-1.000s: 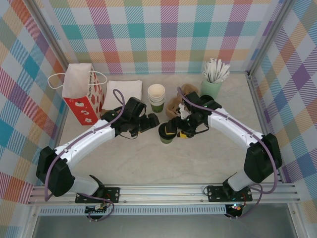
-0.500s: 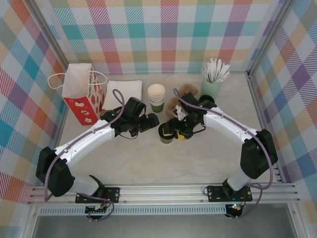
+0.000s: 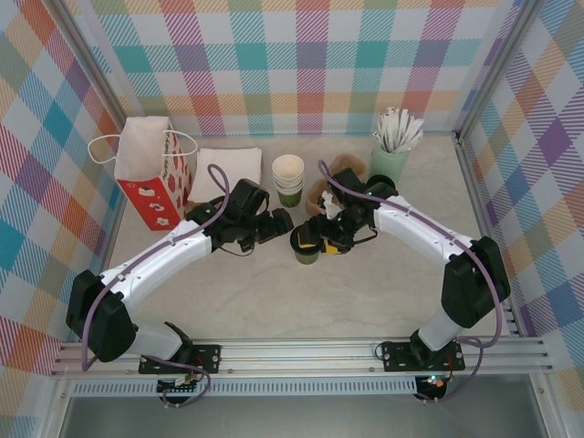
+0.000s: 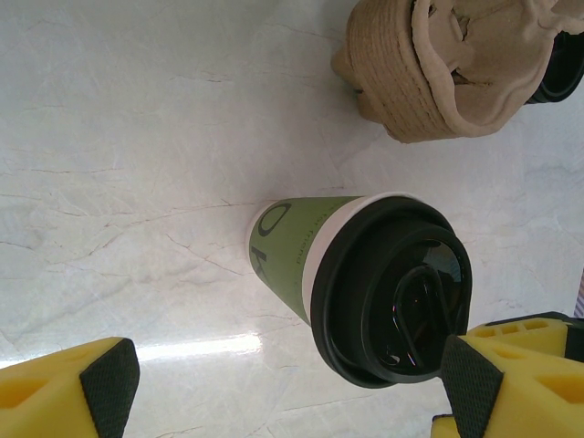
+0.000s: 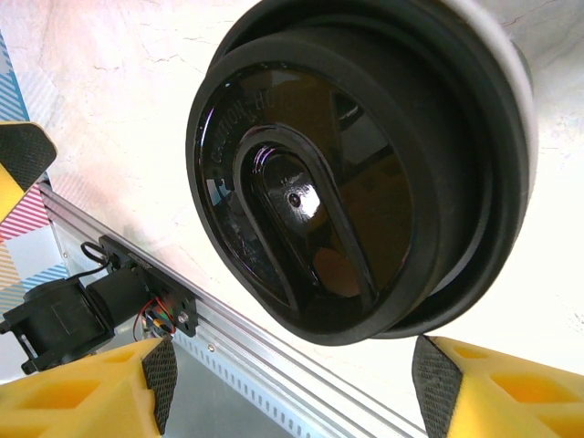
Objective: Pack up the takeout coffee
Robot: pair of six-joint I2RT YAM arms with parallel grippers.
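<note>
Both sets of fingers stand spread: my left fingers [image 4: 108, 388] and right fingers [image 5: 461, 383] flank the takeout coffee [image 3: 307, 245], upright with its lid on, mid-desk [image 3: 365, 292].

The takeout coffee [image 5: 365, 137] turns its round black lid [image 5: 301, 210] to the camera, covering the middle and the 1 o'clock part. The lid has a raised oval plug. The right claw [image 5: 297, 379] stands open, its yellow fingers [image 5: 82, 392] at 7 and 5 o'clock, below the lid. The pale marble bench [image 5: 119, 73] lies at 11 o'clock, and a metal rail [image 5: 237, 356] at 6 o'clock.
</note>
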